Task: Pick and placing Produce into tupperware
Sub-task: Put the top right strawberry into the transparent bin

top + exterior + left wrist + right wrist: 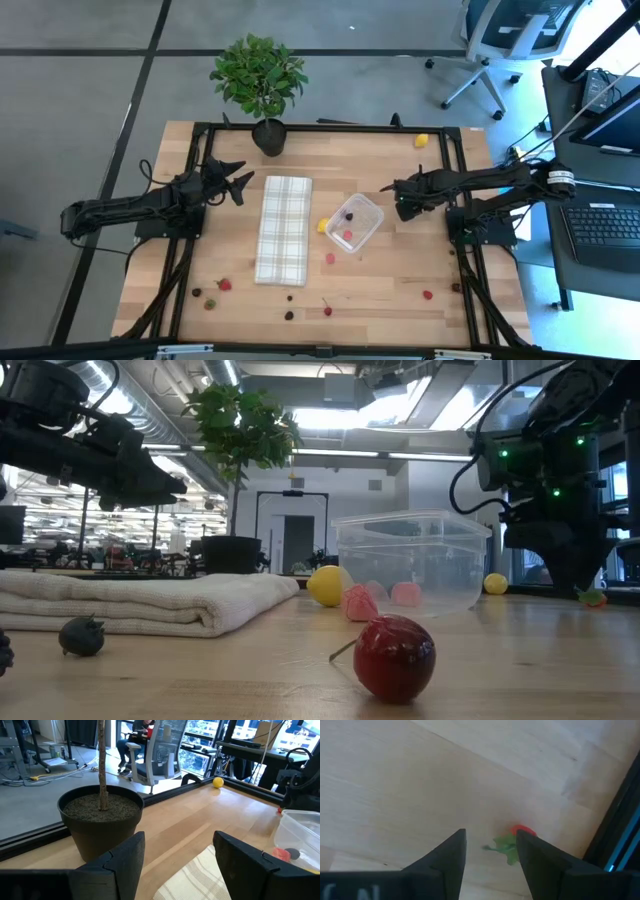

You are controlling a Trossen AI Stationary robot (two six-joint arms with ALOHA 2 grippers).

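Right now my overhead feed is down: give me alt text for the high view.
A clear tupperware holding one red and one dark produce piece sits mid-table beside a checked cloth. The right gripper hovers open just right of it; the left gripper waits open near the potted plant.

- The tupperware (355, 221) sits on the surface (440, 275), just right of the cloth (283, 228).
- The plant (259, 82) stands behind the cloth.
- Some produce (348, 235) lies in the tupperware.
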